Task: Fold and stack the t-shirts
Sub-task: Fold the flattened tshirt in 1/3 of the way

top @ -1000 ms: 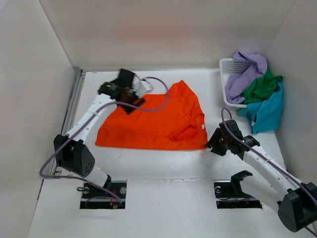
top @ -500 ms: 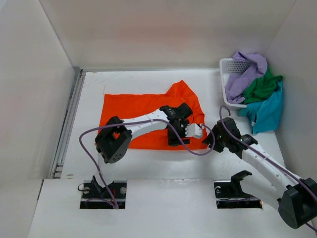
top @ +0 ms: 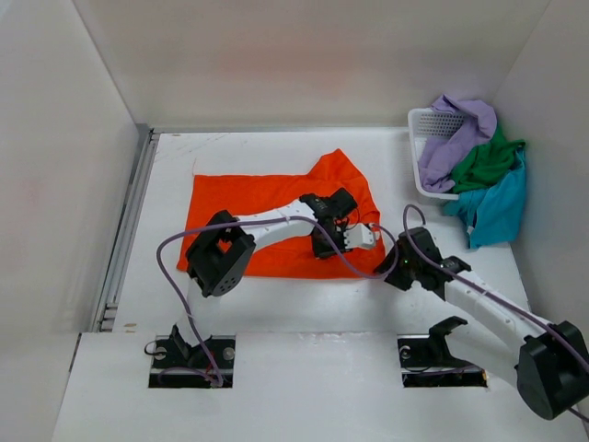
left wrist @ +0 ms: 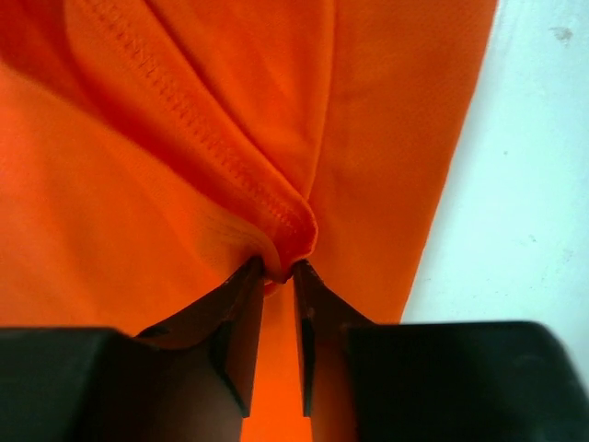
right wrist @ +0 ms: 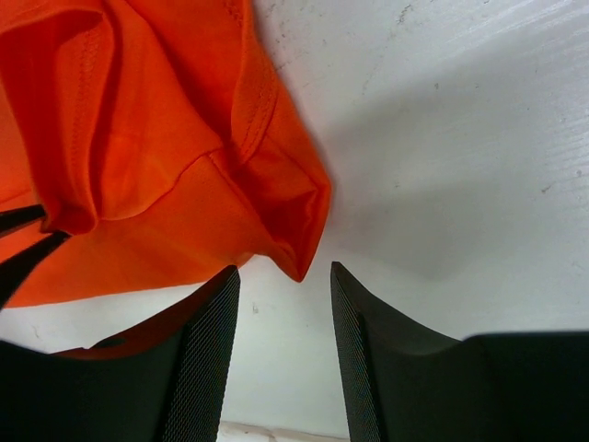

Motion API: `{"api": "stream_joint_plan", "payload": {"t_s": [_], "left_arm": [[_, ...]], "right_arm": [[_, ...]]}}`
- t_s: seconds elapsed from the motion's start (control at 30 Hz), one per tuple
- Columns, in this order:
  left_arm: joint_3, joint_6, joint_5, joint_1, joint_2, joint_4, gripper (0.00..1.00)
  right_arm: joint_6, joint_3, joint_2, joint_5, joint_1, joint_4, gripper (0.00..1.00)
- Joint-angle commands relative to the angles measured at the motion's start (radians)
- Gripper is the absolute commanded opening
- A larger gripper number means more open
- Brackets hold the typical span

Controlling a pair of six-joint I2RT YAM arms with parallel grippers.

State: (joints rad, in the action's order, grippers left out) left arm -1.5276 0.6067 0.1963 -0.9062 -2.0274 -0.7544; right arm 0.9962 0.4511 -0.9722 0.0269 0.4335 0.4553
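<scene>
The orange t-shirt [top: 258, 207] lies spread on the white table. My left gripper [top: 331, 238] has reached across to its right side. In the left wrist view the left gripper [left wrist: 279, 267] is shut on a stitched fold of the orange cloth [left wrist: 166, 184]. My right gripper [top: 388, 267] stands open at the shirt's near right corner. In the right wrist view that pointed corner [right wrist: 299, 262] hangs just beyond the gap of the right gripper [right wrist: 283, 276], untouched. The lavender [top: 456, 129], green [top: 488, 158] and teal [top: 502, 207] t-shirts are heaped at the back right.
A white mesh basket [top: 421, 124] stands at the back right with the three shirts spilling over it. White walls close in the table on the left, back and right. A metal rail [top: 129, 221] runs along the left edge.
My left arm has swung from the shirt's far left corner across to its right side and closed on a fold. The right gripper has stayed by the near right corner.
</scene>
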Motion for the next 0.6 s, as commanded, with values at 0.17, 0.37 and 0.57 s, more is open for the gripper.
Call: {"api": "stream_joint_plan", "payload": {"t_s": [0.17,0.37,0.57], "left_arm": [[-0.060,-0.094,0.029,0.086,0.024,0.035,0.08],[-0.057,-0.212,0.034,0.183,0.001,0.072,0.16],[-0.055,-0.240,0.005,0.212,-0.011,0.064,0.38]], "right_arm": [[0.013,-0.025,-0.026,0.025,0.006,-0.070,0.29],[0.016,-0.055,-0.014,0.028,-0.006,-0.075,0.07],[0.012,-0.049,-0.011,0.028,-0.008,-0.060,0.08]]}}
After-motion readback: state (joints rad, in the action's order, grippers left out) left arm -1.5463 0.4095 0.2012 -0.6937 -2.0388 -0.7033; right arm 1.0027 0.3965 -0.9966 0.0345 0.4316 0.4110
